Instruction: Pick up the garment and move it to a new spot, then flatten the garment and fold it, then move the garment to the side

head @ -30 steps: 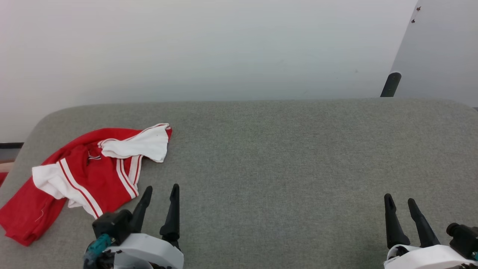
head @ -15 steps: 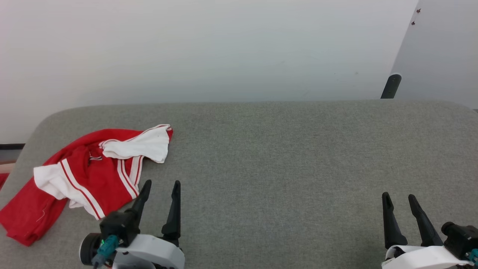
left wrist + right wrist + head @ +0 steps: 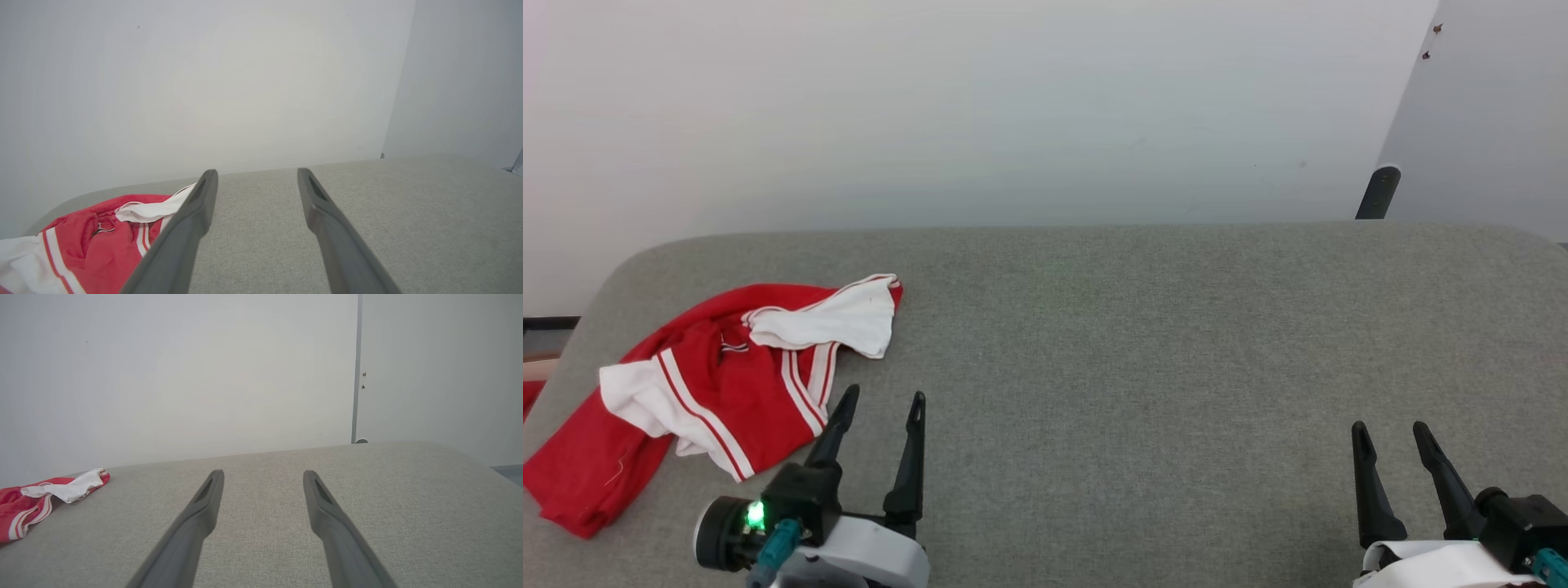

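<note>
Stretching right from the garment (image 3: 711,384) by its rounded left edge, the grey padded surface (image 3: 1143,343) met a pale wall (image 3: 980,106); left gripper (image 3: 885,396) and right gripper (image 3: 1388,427) gaped empty.

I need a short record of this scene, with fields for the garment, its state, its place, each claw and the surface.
garment: red jersey with white sleeves
state: crumpled, not flattened, not folded
place: left part of the surface
surface type: grey fabric, padded, rounded corners
left claw: open, empty, close beside the jersey
right claw: open, empty, far from the jersey
</note>
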